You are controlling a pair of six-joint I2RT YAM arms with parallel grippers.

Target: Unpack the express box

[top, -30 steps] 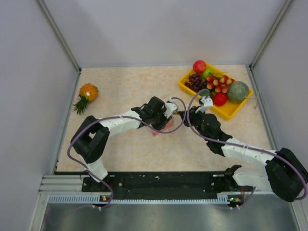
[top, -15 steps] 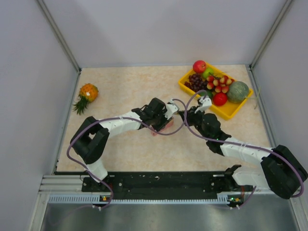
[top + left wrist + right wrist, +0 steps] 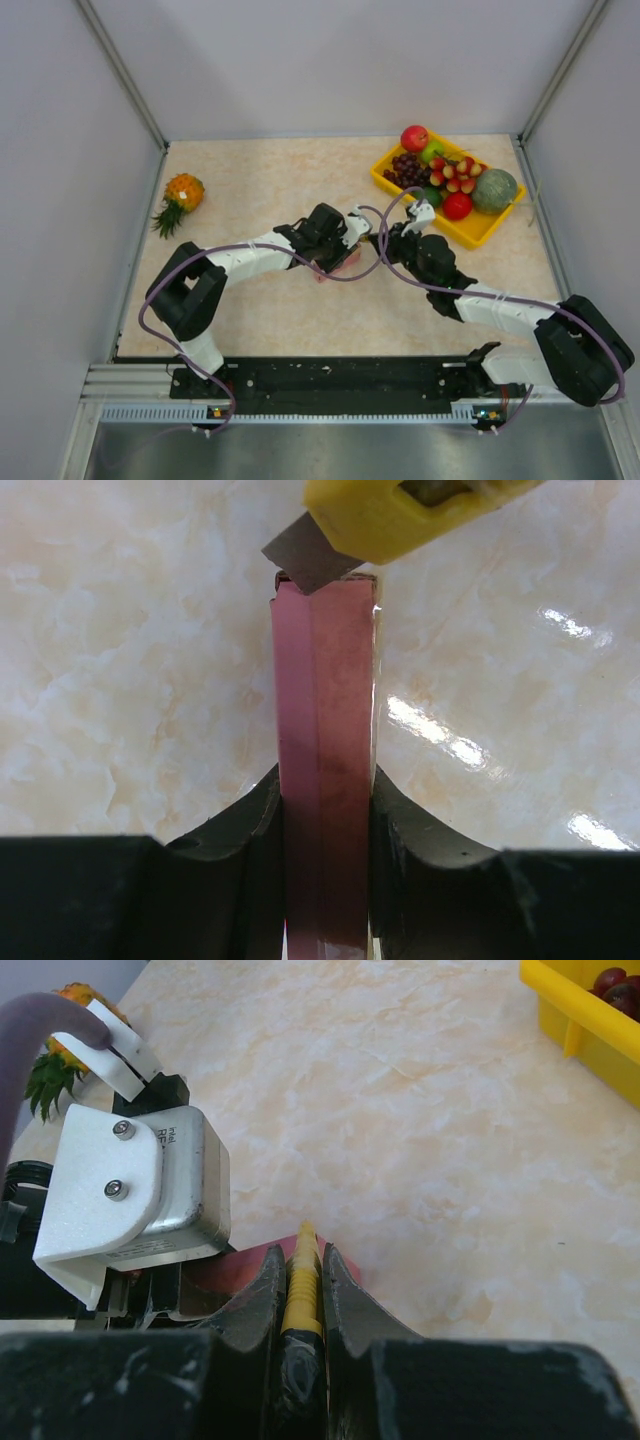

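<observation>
Left wrist view, starting at the left pincer: closed on the express box, both fingers pressed flat to its broad pink faces, gripping it on edge with the narrow side up over the counter. At the far end of that narrow side, the steel blade of the yellow utility knife, touching the corner or just above it; cannot tell which. Right wrist view: right pincer shut tight on the knife handle, blade end pointing away toward the box, close beside the left wrist housing. Looks like the start of a slit along the line running down the narrow side. To do it well: set the blade shallow on that line, draw straight toward the left fingers, stop short of them. Brace the box upright against the pull without squeezing harder, for fear of buckling thin-looking card. Guard against the blade skating off sideways onto the counter
</observation>
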